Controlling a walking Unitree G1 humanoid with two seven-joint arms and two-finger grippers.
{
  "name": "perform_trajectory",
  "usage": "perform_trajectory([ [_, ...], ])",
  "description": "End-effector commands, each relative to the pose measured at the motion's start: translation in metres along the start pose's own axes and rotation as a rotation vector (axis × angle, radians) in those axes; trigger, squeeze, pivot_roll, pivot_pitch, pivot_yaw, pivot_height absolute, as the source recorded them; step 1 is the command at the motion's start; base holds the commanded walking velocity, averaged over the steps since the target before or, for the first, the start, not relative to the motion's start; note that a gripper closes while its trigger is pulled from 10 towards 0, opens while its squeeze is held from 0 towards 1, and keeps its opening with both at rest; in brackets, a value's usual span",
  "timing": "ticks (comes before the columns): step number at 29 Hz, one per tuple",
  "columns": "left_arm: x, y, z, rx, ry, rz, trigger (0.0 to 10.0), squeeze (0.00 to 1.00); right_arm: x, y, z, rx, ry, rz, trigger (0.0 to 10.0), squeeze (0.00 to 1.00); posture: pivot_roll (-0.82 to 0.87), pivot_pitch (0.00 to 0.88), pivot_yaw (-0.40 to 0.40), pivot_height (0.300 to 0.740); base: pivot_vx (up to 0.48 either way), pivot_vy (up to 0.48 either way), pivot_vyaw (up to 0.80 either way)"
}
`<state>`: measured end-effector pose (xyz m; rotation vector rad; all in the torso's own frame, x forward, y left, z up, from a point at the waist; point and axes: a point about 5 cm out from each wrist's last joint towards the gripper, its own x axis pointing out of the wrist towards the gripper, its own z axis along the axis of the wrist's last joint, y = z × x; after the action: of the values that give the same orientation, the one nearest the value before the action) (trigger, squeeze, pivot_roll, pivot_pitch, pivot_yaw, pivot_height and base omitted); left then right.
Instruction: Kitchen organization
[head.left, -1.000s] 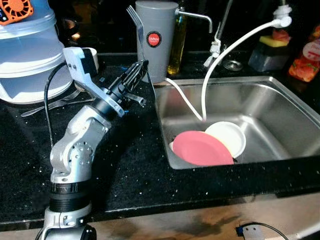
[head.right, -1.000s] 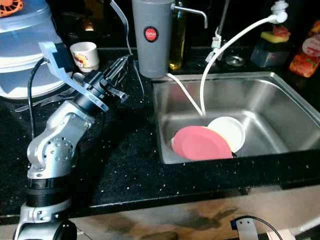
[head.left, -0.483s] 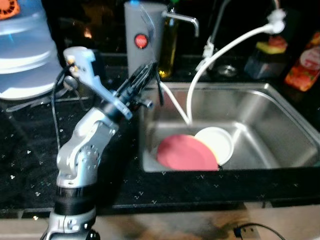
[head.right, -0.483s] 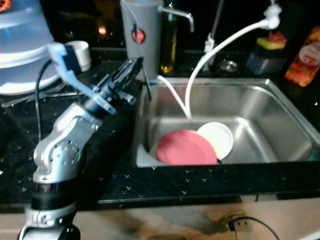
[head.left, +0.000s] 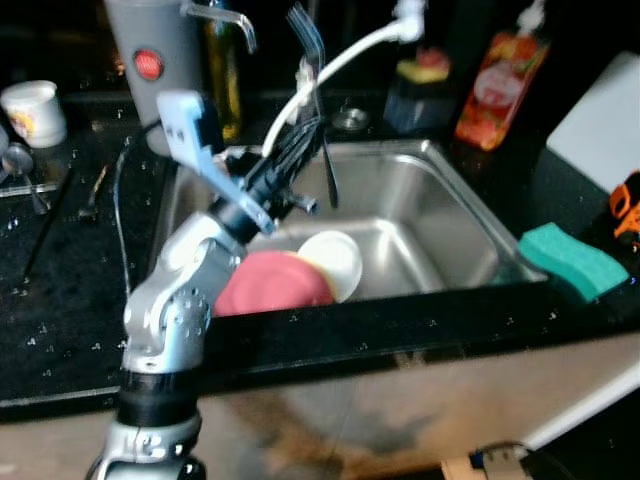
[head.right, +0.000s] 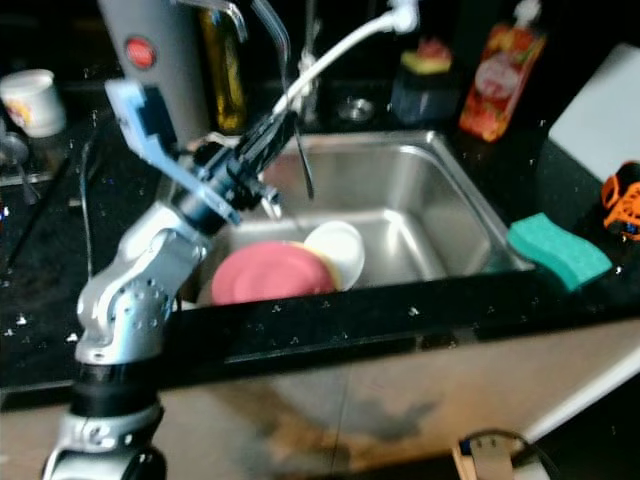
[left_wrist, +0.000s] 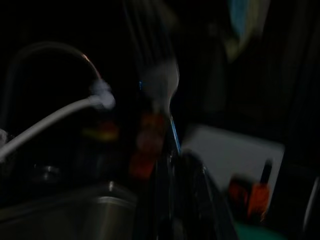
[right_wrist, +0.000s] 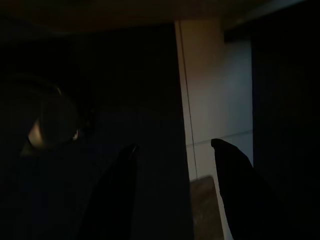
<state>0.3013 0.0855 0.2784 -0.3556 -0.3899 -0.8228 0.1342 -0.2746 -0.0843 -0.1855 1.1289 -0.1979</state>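
Observation:
My left gripper (head.left: 293, 152) is shut on the handle of a metal fork (head.left: 320, 120), which stands nearly upright with its tines up. It hangs over the left part of the steel sink (head.left: 440, 215). In the left wrist view the fork (left_wrist: 159, 85) rises from between the black fingers. A pink plate (head.left: 268, 285) and a white plate (head.left: 335, 262) lie in the sink bottom, below the gripper. In the dark right wrist view, my right gripper (right_wrist: 175, 145) hangs idle and open beside a pale cabinet front.
A white hose (head.left: 345, 52) arcs over the sink. A grey canister (head.left: 150, 60) and an oil bottle stand at the back left. A white cup (head.left: 30, 108) and loose cutlery (head.left: 55, 205) lie on the left counter. On the right are a green sponge (head.left: 572, 262) and an orange bottle (head.left: 495, 85).
The view has swung right, bringing the sponge and right counter in. My left gripper has carried the fork from beside the grey canister to over the sink's left part.

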Motion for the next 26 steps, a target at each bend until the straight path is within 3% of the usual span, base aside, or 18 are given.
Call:
perform_trajectory([
  [1,0.003,0.001,0.002,0.080,0.027,-0.008,10.0,0.00,0.000,0.002,0.000,-0.011,-0.001,0.006,10.0,0.00,-0.02,0.000,-0.007,0.740,0.000,0.000,0.00],
  [5,0.006,0.011,-0.001,0.224,0.116,0.000,10.0,0.00,0.000,0.003,0.000,-0.013,-0.001,0.006,10.0,0.00,-0.03,0.000,-0.001,0.740,0.000,0.000,0.00],
  [6,0.006,0.011,-0.001,0.224,0.116,0.000,10.0,0.00,0.000,0.003,0.000,-0.013,-0.001,0.006,10.0,0.00,-0.03,0.000,-0.001,0.740,0.000,0.000,0.00],
  [8,0.006,0.022,-0.005,0.336,0.190,0.032,10.0,0.00,0.000,0.004,-0.001,-0.011,-0.001,0.005,10.0,0.00,-0.03,0.000,0.001,0.740,0.000,0.000,0.00],
  [12,0.004,0.035,-0.008,0.428,0.267,0.066,10.0,0.00,0.000,0.004,-0.001,-0.011,0.000,0.005,10.0,0.00,-0.04,0.001,0.006,0.740,0.000,0.000,0.00],
  [13,0.001,0.046,-0.011,0.514,0.340,0.083,10.0,0.00,0.000,0.004,-0.002,-0.012,0.000,0.004,10.0,0.00,-0.04,0.004,0.009,0.740,0.000,0.000,0.00],
  [14,0.001,0.046,-0.011,0.514,0.340,0.083,10.0,0.00,0.000,0.004,-0.002,-0.012,0.000,0.004,10.0,0.00,-0.04,0.004,0.009,0.740,0.000,0.000,0.00],
  [17,-0.003,0.062,-0.017,0.638,0.457,0.081,10.0,0.00,0.000,0.004,-0.002,-0.013,0.000,0.003,10.0,0.00,-0.04,0.009,0.014,0.740,0.000,0.000,0.00],
  [20,-0.008,0.074,-0.025,0.672,0.532,0.025,10.0,0.00,0.000,0.004,-0.004,-0.015,0.000,0.003,10.0,0.00,-0.05,0.019,0.019,0.740,0.000,0.000,0.00],
  [23,-0.015,0.072,-0.041,0.658,0.634,-0.108,10.0,0.00,0.000,0.004,-0.004,-0.016,0.000,0.002,10.0,0.00,-0.05,0.020,0.019,0.740,0.000,0.000,0.00],
  [25,-0.020,0.069,-0.053,0.721,0.714,-0.216,10.0,0.00,0.000,0.005,-0.004,-0.017,0.001,0.003,10.0,0.00,-0.04,0.021,0.019,0.740,0.000,0.000,0.00],
  [26,-0.022,0.068,-0.058,0.712,0.746,-0.259,10.0,0.00,0.000,0.005,-0.005,-0.018,0.001,0.004,10.0,0.00,-0.04,0.020,0.022,0.740,0.000,0.000,0.00],
])
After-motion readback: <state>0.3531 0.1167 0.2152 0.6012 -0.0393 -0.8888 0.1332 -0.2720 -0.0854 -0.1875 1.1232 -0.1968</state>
